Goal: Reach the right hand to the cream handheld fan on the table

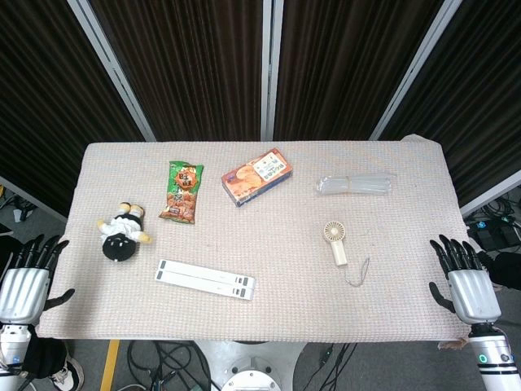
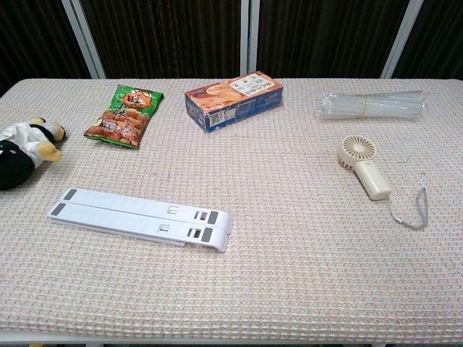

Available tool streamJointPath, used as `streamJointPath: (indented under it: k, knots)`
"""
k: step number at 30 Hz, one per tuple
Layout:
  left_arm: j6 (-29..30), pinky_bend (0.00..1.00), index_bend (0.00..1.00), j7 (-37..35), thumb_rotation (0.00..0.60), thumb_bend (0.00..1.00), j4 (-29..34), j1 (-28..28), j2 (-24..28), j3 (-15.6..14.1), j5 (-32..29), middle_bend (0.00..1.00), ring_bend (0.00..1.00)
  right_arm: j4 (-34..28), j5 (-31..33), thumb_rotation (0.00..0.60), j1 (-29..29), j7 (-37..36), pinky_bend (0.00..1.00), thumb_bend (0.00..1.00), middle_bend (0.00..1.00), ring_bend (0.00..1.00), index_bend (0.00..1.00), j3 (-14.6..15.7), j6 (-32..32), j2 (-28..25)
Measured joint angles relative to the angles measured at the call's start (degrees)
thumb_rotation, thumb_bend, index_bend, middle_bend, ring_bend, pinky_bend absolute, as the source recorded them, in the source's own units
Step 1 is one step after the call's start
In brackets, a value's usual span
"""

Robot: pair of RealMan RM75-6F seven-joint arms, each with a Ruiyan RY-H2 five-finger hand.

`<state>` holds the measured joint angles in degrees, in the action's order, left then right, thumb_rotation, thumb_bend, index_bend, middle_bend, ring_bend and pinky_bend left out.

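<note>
The cream handheld fan (image 1: 335, 243) lies flat on the right half of the table, its round head toward the far side and a thin wrist strap (image 1: 359, 275) trailing from the handle. The chest view shows the same fan (image 2: 364, 165) at the right. My right hand (image 1: 466, 281) hovers at the table's right front corner, well to the right of the fan, fingers spread and holding nothing. My left hand (image 1: 26, 275) is off the left front corner, fingers apart and empty. Neither hand appears in the chest view.
A white folding stand (image 1: 205, 279) lies front left. A plush toy (image 1: 122, 232), a green snack bag (image 1: 181, 192) and an orange biscuit box (image 1: 257, 176) lie across the left and middle. A clear plastic packet (image 1: 356, 186) lies behind the fan.
</note>
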<state>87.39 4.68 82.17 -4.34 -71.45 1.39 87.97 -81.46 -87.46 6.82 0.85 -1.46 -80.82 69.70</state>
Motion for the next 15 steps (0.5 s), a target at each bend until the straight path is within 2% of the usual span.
streamJointPath:
  k: [15]
  knots:
    - [0.2,0.11,0.14,0.4,0.600,0.00,0.7,0.2,1.0,0.0,0.1,0.09,0.00,0.0,-0.1,0.600,0.0,-0.1,0.00,0.29,0.00,0.00,0.00,-0.1,-0.4,-0.3]
